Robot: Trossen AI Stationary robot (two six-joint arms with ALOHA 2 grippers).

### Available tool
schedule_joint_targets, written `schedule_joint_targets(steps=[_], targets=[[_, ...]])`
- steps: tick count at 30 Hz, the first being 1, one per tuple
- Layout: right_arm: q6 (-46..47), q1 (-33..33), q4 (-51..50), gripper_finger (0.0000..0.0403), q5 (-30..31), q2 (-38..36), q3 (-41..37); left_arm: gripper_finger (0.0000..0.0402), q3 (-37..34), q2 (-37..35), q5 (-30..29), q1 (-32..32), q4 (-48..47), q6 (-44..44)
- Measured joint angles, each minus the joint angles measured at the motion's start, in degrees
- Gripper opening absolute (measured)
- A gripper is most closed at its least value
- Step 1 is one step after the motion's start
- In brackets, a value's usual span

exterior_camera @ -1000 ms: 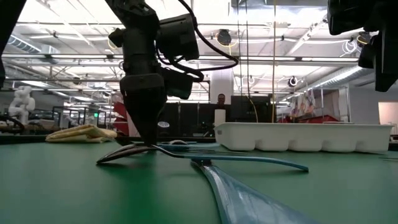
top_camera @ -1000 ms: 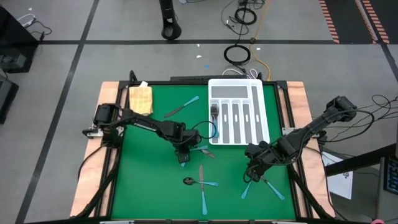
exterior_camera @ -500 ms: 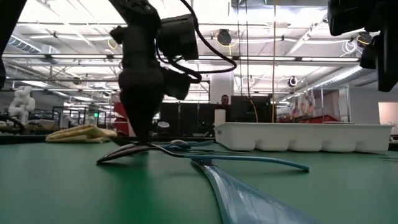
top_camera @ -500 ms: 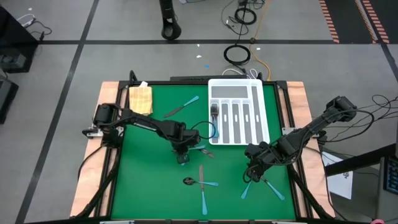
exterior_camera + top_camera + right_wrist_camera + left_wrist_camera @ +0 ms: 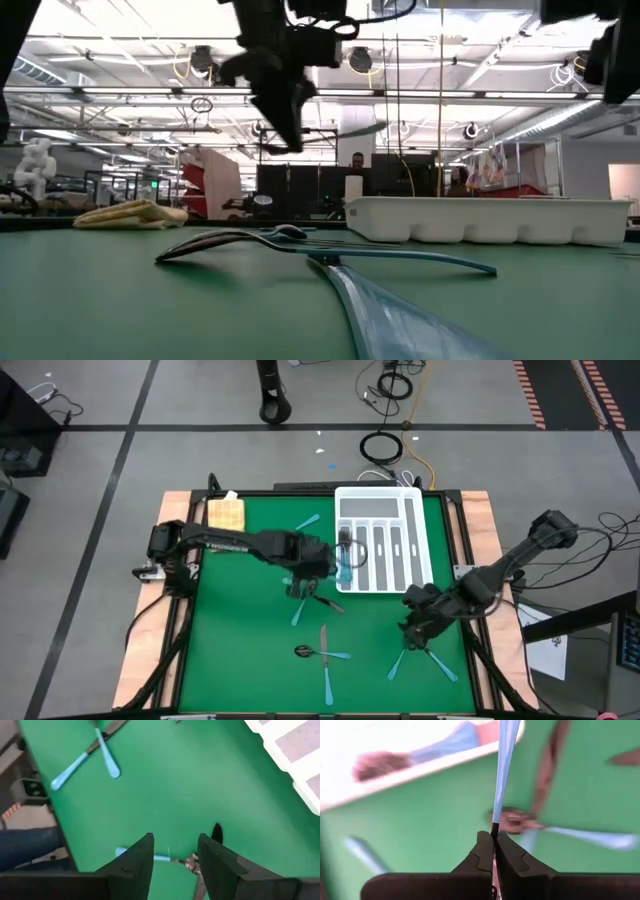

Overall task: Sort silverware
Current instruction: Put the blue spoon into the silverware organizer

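The left gripper point(image 5: 494, 851) is clamped on a blue-handled utensil point(image 5: 504, 765), pinching it at the metal end so the handle points away from the fingers; it hangs above the green mat point(image 5: 240, 650) beside the white tray point(image 5: 420, 555). The right gripper point(image 5: 176, 851) stands with its jaws parted, empty, well above two crossed pieces point(image 5: 415, 658) near the mat's right edge. More silverware point(image 5: 325, 652) lies loose mid-mat, and some already sits in the tray's slots

White tray point(image 5: 423, 550) walls off mat's point(image 5: 240, 660) open stretch.
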Motion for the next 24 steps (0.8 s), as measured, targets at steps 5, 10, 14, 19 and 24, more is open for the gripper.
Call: schedule_joint_targets(steps=[5, 10, 14, 19, 24], targets=[[3.7, 3.0, -3.7, 0.0113, 1.0, -4.9, 0.1, 0.0003, 3.6, 0.0, -0.4, 5.9, 6.2, 21.6], [6.4, 5.1, -5.7, 0.0094, 1.1, -6.4, 0.1, 0.0003, 6.6, 0.4, -0.3, 8.9, 13.8, 38.7], [6.4, 5.8, -5.8, 0.0086, 1.1, -6.3, 0.1, 0.0003, 10.9, 3.8, 0.5, 9.6, 13.5, 49.0], [6.9, 5.7, -6.1, 0.0084, 3.2, -6.2, 0.1, 0.0003, 18.7, 10.8, 0.5, 9.9, 11.4, 56.7], [10.5, 5.7, -6.3, 0.0083, 5.9, -6.2, 0.1, 0.0003, 25.9, 18.6, 0.5, 10.7, 7.6, 63.8]])
